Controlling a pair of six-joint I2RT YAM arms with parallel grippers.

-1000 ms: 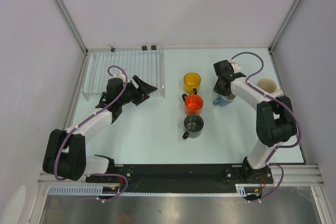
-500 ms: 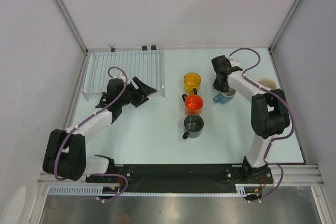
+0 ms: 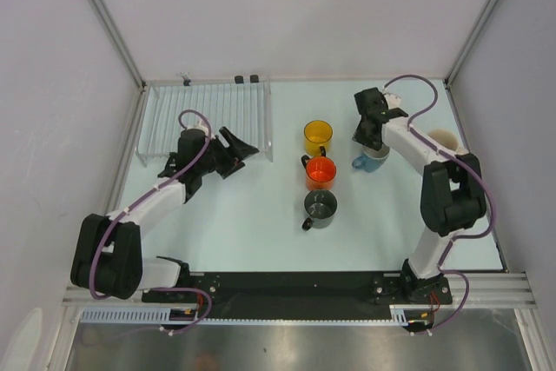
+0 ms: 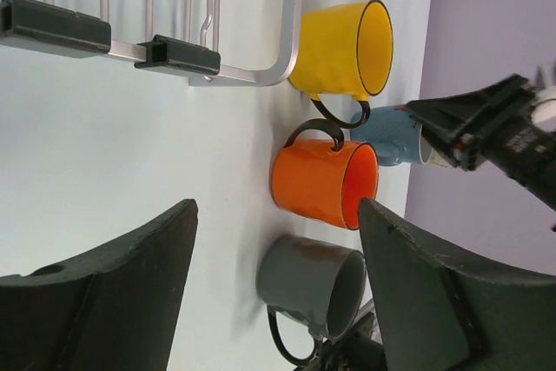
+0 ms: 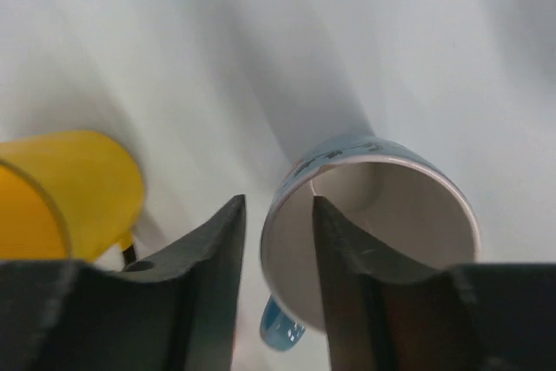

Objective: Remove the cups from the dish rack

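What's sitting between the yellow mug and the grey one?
The orange mug stands upright between the yellow mug and the grey mug, the three in a line. The top view shows it best, and the left wrist view shows it too.

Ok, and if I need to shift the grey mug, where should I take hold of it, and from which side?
Probably take the grey mug by its rim wall, coming straight down on its right side, one finger inside and one outside. It stands upright with its mouth up. Its handle juts near-left, and the orange mug crowds the far side.
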